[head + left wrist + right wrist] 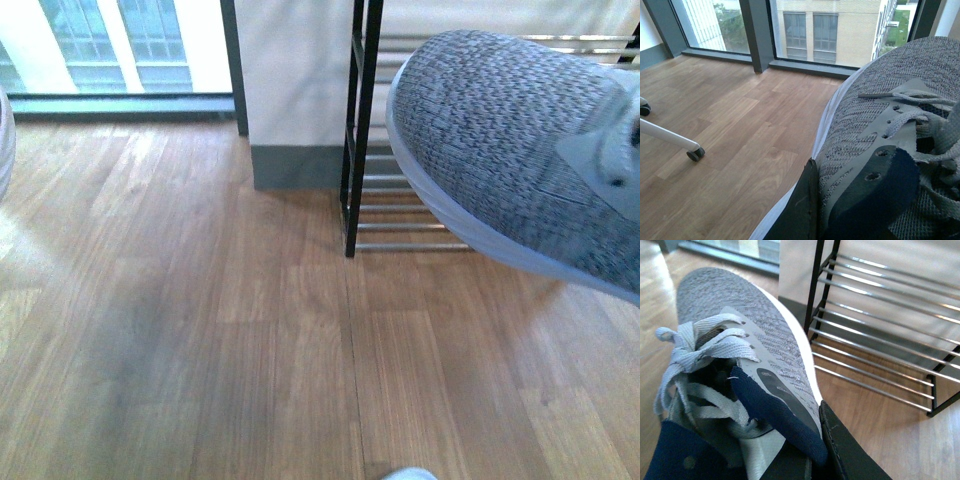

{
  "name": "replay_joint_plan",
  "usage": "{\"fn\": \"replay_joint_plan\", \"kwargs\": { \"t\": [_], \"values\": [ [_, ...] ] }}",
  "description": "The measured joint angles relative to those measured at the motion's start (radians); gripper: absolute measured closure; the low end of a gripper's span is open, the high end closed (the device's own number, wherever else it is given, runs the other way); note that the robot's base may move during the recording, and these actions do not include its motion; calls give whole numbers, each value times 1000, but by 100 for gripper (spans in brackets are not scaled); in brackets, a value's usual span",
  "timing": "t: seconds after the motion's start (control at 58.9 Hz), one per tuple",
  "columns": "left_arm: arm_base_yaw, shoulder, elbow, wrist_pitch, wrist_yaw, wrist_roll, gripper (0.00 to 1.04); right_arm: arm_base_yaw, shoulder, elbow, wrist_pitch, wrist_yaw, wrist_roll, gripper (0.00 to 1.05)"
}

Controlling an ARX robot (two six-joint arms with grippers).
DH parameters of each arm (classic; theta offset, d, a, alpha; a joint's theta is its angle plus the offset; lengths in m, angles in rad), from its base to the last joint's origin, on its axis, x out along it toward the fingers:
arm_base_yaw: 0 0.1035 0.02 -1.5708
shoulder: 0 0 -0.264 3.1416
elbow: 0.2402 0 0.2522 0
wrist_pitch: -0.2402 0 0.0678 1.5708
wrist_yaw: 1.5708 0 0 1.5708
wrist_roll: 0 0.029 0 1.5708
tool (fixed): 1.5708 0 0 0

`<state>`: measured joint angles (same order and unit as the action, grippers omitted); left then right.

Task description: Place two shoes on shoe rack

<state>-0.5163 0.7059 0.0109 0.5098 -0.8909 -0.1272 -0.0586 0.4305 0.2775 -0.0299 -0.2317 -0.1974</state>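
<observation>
A grey knit sneaker (pixel 520 150) with a white sole hangs in the air at the right of the front view, its toe in front of the black-framed shoe rack (pixel 360 130). In the right wrist view my right gripper (pixel 815 460) is shut on the collar of a grey sneaker (pixel 735 325), one black finger (pixel 842 450) outside its wall. The rack's chrome bars (pixel 880 340) lie beside that toe. My left gripper (pixel 840 215) is shut on the side wall of a grey sneaker (pixel 875 100), with a black finger (pixel 802 210) outside it. Neither gripper shows in the front view.
Wooden floor (pixel 200 330) spreads in front of the rack. A white wall column with a grey skirting (pixel 295 165) stands left of the rack. Tall windows (pixel 830 30) run along the floor's far side. A white chair leg with a castor (pixel 695 154) is near the left sneaker. A pale blue edge (pixel 410 473) peeks in at the bottom.
</observation>
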Motion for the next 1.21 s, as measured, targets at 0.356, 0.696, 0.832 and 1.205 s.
{"fn": "replay_joint_plan", "kwargs": {
  "t": [0.356,0.696,0.832,1.205],
  "values": [
    [0,0,0,0,-6,0,103,6,-46,-8,-3,2,21,103],
    [0,-2,0,0,0,0,103,5,-46,-8,-3,14,21,103],
    [0,-2,0,0,0,0,103,6,-47,-8,-3,10,21,103],
    [0,-1,0,0,1,0,103,6,-46,-8,-3,14,21,103]
  ]
}}
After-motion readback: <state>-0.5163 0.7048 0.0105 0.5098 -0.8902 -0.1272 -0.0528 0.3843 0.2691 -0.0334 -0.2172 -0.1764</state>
